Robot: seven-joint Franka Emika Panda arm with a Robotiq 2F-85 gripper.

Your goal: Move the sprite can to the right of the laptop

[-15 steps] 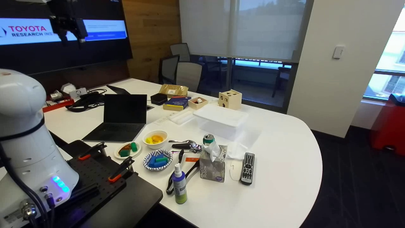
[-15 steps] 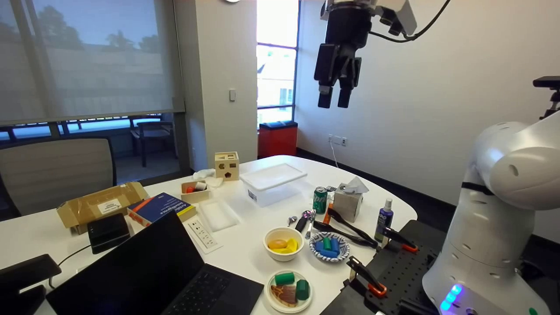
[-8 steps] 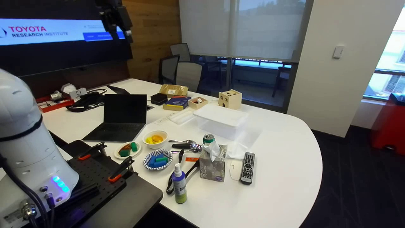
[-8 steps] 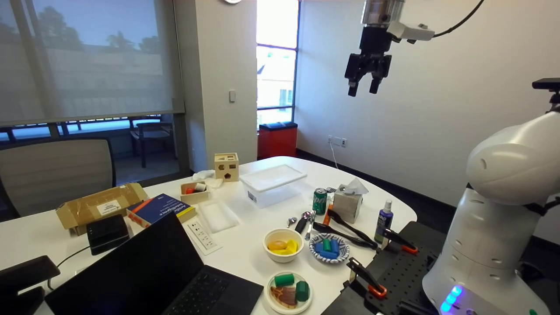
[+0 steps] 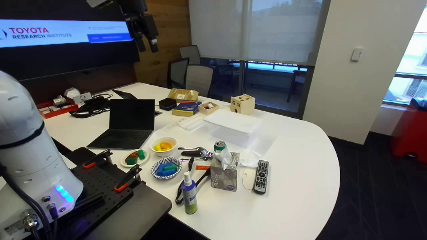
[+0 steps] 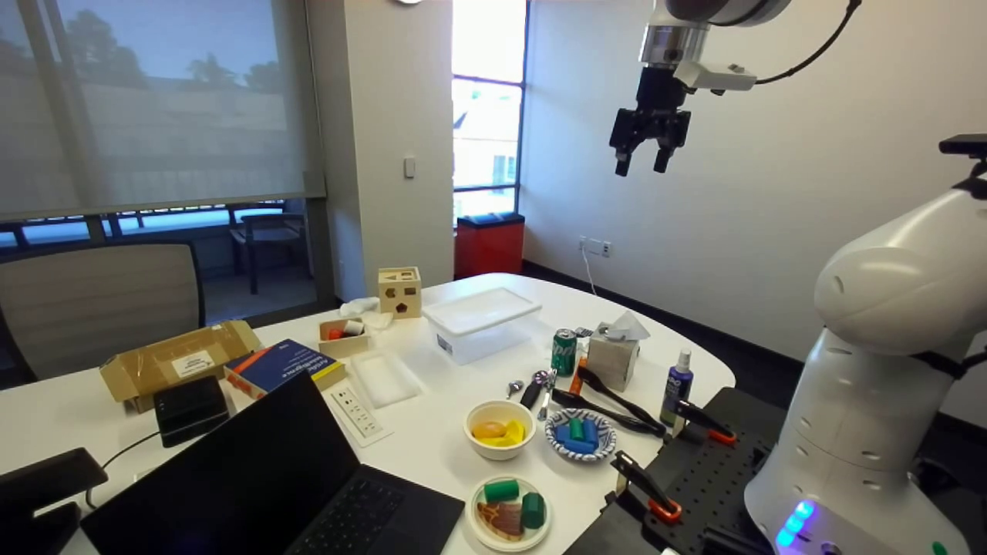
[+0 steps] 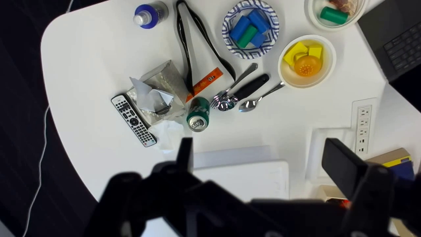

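1. Sprite can point(image 6: 564, 353), a green metal cylinder with a silvery top, stands upright on the smooth white bench point(image 5: 293, 173), toward its rounded end and in from the edges.
2. Just beside it stands a grey patterned cardboard tissue box point(image 5: 224, 176); whether the two touch, I cannot tell.
3. Near the can in the wrist view lie a flat orange packet point(image 7: 206, 81) and a black-handled metal utensil point(image 7: 252, 86).
4. A clear plastic box with a flat white lid point(image 5: 233, 121) sits near the can, toward the edge opposite the white robot arm point(image 6: 840, 416).
5. Past the tissues, nearer the rounded edge, lies a long black-and-grey plastic remote control point(image 5: 261, 177).
6. Well apart from the can, by the robot-side edge and away from the rounded end, sits an opened black laptop point(image 5: 131, 115).
7. High above the bench hangs the black two-fingered pincer point(image 6: 641, 166), its jaws spread apart.
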